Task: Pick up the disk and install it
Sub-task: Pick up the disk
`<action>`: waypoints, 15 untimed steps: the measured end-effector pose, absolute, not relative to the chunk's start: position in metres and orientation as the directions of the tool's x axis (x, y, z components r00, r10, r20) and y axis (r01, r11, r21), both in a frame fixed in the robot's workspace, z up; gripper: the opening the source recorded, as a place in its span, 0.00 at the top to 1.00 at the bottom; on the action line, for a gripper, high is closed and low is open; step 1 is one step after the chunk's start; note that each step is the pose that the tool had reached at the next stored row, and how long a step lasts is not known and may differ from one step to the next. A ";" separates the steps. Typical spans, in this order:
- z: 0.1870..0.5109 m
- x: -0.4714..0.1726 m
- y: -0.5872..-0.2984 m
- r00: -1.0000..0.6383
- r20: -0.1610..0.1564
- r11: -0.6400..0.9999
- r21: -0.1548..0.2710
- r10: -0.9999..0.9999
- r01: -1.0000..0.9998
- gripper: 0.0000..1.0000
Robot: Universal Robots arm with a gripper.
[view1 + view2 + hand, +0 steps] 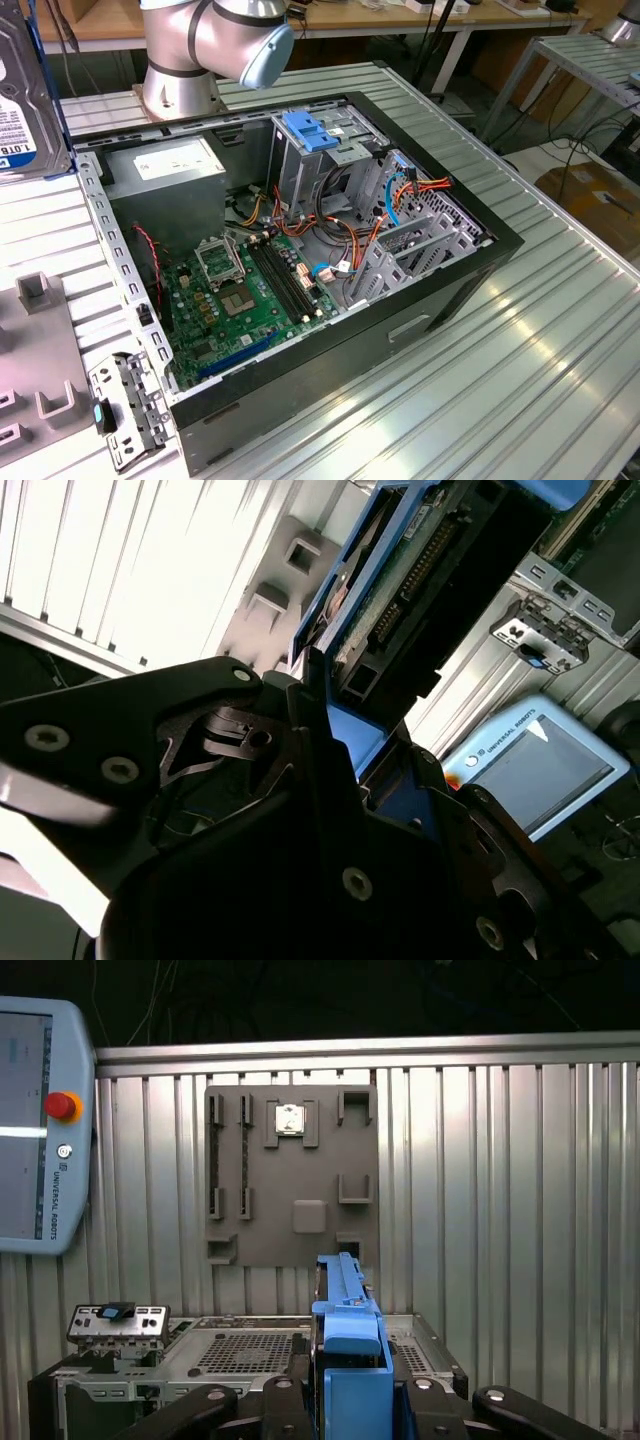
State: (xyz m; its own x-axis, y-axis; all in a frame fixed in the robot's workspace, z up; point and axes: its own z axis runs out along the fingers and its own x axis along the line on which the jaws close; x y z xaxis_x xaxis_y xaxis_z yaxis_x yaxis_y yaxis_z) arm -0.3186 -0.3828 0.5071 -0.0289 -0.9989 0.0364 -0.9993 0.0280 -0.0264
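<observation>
- Step in hand, as I judge it: the pick-up is done and the disk (30,100) is being carried. It hangs clear of the tabletop (520,380), off the far left corner in the exterior view, close to the open computer case (330,360).
- The fingers (320,780) are closed on the disk, clamping one blue side rail between them. The drive's body and connector edge stick out beyond the grip.
- What installing seems to call for:
  - bringing the disk over the case, which sits mid-tabletop;
  - lining its rails up squarely with the metal drive cage (300,165) under the blue handle, near the case's far wall;
  - keeping it off the orange and blue cables just beside the cage.
- The exterior view gives the whole case interior, with cage, motherboard (240,290) and cables, plus the disk's labelled face. The grip itself lies outside it.
- The second wrist view gives the clamp up close, with the rail pinched and the connector pins showing.
- The first wrist view looks along the rail's edge (348,1340). It shows a grey fixture plate (290,1170) lying on the tabletop beyond the case, and a teach pendant (40,1130) beside it.
</observation>
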 end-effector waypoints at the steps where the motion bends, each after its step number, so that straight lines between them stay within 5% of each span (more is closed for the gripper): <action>1: 0.507 -0.317 -0.383 -0.029 0.036 0.028 -0.026 -0.999 -0.999 0.63; 15: 0.507 -0.300 -0.384 -0.028 0.036 0.027 -0.026 -0.999 -0.999 0.63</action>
